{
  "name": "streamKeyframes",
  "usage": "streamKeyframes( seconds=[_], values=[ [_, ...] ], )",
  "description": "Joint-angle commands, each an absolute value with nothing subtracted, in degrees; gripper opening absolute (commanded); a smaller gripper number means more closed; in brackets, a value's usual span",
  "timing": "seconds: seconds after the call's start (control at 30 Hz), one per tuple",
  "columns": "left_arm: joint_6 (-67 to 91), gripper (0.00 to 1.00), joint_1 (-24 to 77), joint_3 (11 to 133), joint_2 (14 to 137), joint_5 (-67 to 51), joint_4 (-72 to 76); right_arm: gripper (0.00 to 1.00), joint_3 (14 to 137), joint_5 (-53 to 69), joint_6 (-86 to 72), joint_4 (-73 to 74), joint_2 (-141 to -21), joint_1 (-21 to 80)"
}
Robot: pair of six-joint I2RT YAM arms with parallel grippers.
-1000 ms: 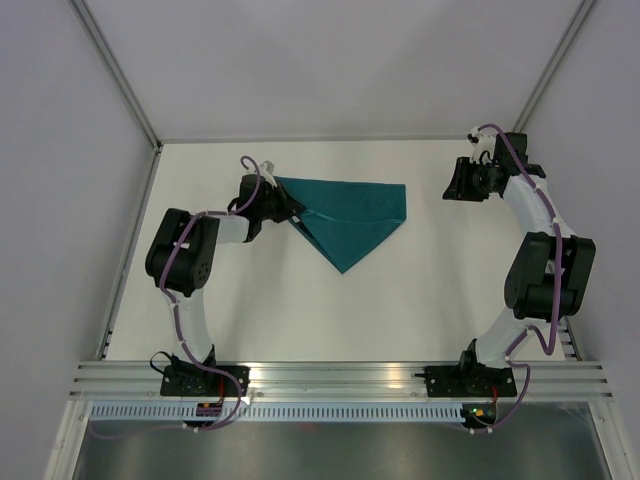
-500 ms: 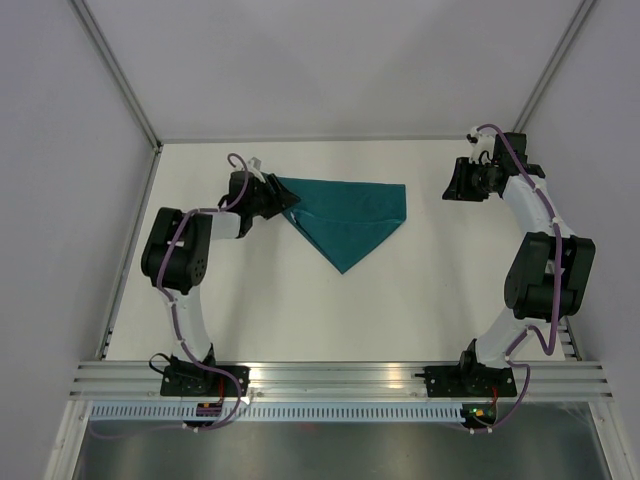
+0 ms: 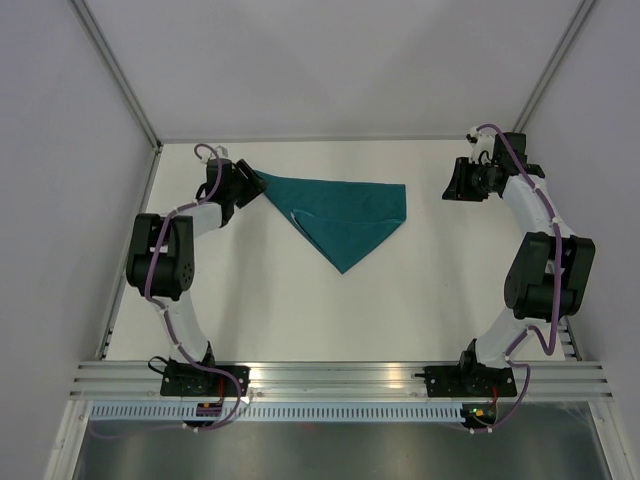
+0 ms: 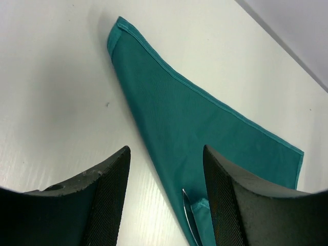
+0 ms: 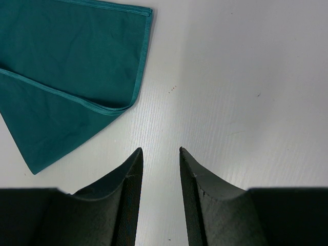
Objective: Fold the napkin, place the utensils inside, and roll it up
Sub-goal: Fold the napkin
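The teal napkin lies folded into a flat triangle on the white table, one point toward the near side. My left gripper stands open just off the napkin's far-left corner, holding nothing. In the left wrist view the napkin runs away between the fingers, and a thin silvery utensil tip pokes out from under a fold. The rest of the utensils is hidden in the cloth. My right gripper hovers open and empty to the right of the napkin, over bare table.
Grey walls and a metal frame close in the table at the back and on both sides. An aluminium rail with both arm bases runs along the near edge.
My left gripper has opened, let go of the napkin's left edge, and drawn back to the far left. The napkin's left corner now lies flat. The right arm has not moved.
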State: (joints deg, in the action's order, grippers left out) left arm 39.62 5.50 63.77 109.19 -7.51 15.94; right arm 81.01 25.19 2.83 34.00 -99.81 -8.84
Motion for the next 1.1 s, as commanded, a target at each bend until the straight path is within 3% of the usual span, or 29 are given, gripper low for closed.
streamKeyframes(
  seconds=[0.0,0.53,0.83,1.0,1.07],
  values=[
    [38.9,0.64,4.9,69.1,112.5,-4.4,11.1,0.41,82.0,25.9,3.0,33.9,-98.7,-8.7],
    [40.8,0.60,4.5,85.5,125.5,-0.9,0.7,0.41,82.3,26.4,3.1,33.8,-99.1,-8.7],
    [41.7,0.37,5.0,91.3,129.0,1.8,-5.5,0.40,82.5,26.7,3.0,33.7,-99.6,-8.6],
    [41.7,0.31,5.4,92.5,129.5,3.1,-6.5,0.40,82.6,26.8,3.1,33.7,-99.6,-8.5],
    [41.6,0.22,5.4,92.5,129.6,3.2,-6.6,0.40,82.8,26.8,3.0,33.8,-99.5,-8.5]
  ],
)
